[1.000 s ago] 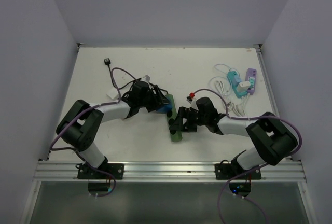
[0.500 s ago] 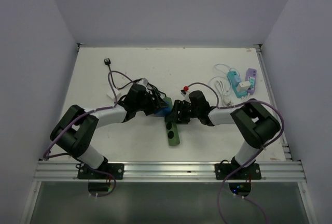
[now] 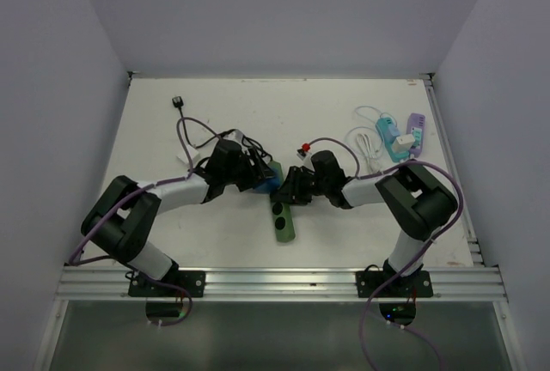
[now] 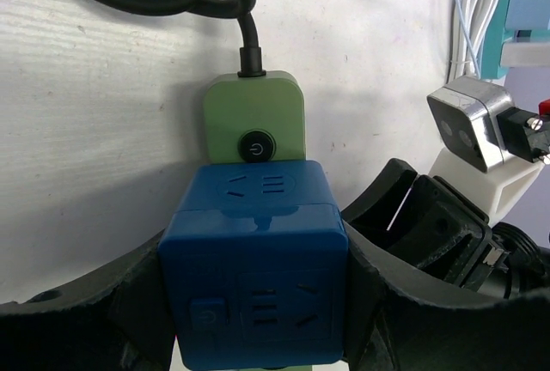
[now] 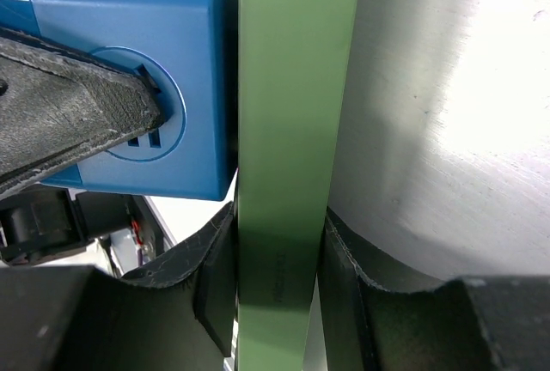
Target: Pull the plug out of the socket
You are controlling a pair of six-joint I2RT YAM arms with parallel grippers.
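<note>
At the strip's (image 3: 284, 223) cord end, the left gripper (image 4: 258, 302) clamps the blue plug (image 5: 120, 88) by its two sides. The plug sits flush on the strip, just beside the power button (image 4: 254, 145). Next to the plug, the right gripper (image 5: 279, 289) is closed across the strip's edges. Best done by pinning the strip firmly and drawing the plug straight off its face without twisting, or the prongs may bind.

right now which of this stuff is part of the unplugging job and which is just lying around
In the job:
blue cube plug, gripped by the left gripper
green power strip, clamped by the right gripper

Lying about, off to the far right:
teal socket block
purple socket strip
white coiled cable
</note>
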